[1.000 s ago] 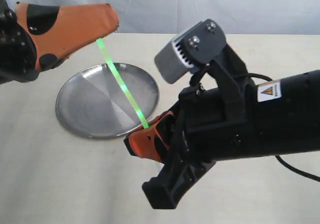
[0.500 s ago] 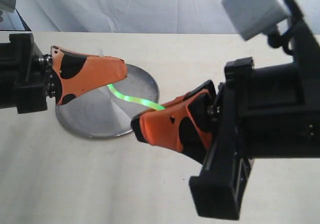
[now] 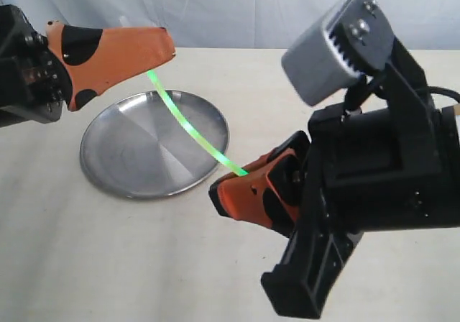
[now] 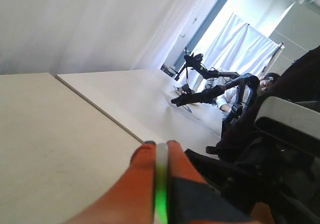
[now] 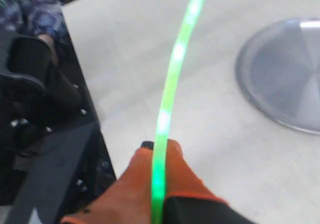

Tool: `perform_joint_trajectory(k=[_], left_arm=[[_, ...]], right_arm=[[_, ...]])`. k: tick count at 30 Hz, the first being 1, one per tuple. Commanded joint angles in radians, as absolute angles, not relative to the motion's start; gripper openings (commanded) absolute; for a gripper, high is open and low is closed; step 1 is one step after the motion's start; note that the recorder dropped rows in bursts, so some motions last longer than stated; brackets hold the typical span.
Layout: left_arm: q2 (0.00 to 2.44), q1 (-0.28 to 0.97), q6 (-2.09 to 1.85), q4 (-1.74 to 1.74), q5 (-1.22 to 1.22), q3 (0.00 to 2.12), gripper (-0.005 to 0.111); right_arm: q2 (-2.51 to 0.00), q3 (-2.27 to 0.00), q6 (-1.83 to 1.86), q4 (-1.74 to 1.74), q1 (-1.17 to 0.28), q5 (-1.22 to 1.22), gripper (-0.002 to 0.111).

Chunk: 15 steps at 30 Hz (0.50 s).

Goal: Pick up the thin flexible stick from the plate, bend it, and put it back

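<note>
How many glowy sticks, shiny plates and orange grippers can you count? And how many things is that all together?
Glowing green stick: 1
Silver plate: 1
Orange grippers: 2, the left gripper and the right gripper
Total: 4

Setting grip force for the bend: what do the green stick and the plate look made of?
The green stick: probably flexible translucent plastic, glowing yellow-green; it arcs smoothly, unkinked, between the left gripper and right gripper. The plate: likely metal, silver, brushed and shiny; light falls across it in wedge-shaped reflections.
</note>
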<state>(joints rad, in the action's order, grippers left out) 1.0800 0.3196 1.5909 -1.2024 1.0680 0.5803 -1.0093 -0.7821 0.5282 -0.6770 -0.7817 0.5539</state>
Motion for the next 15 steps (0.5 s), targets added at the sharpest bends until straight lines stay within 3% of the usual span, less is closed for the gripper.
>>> perform_joint_trajectory(k=[1, 5, 9, 12, 15], left_arm=[[1.083, 0.321, 1.585, -1.207, 1.099, 0.575, 0.001], [1.083, 0.321, 1.585, -1.228, 1.109, 0.575, 0.021], [1.081, 0.321, 1.591, -1.211, 1.129, 0.575, 0.056], [1.068, 0.321, 1.596, -1.2, 1.129, 0.575, 0.056], [1.032, 0.321, 1.596, -1.197, 1.129, 0.575, 0.041]], right_arm=[[-1.053, -0.792, 0.478, -0.586, -0.78, 0.545, 0.0], [-1.117, -0.792, 0.478, -0.554, -0.78, 0.527, 0.0], [-1.221, -0.792, 0.478, -0.495, -0.78, 0.435, 0.0], [-1.306, -0.794, 0.478, -0.471, -0.78, 0.363, -0.001], [-1.398, -0.794, 0.478, -0.458, -0.78, 0.299, -0.001]])
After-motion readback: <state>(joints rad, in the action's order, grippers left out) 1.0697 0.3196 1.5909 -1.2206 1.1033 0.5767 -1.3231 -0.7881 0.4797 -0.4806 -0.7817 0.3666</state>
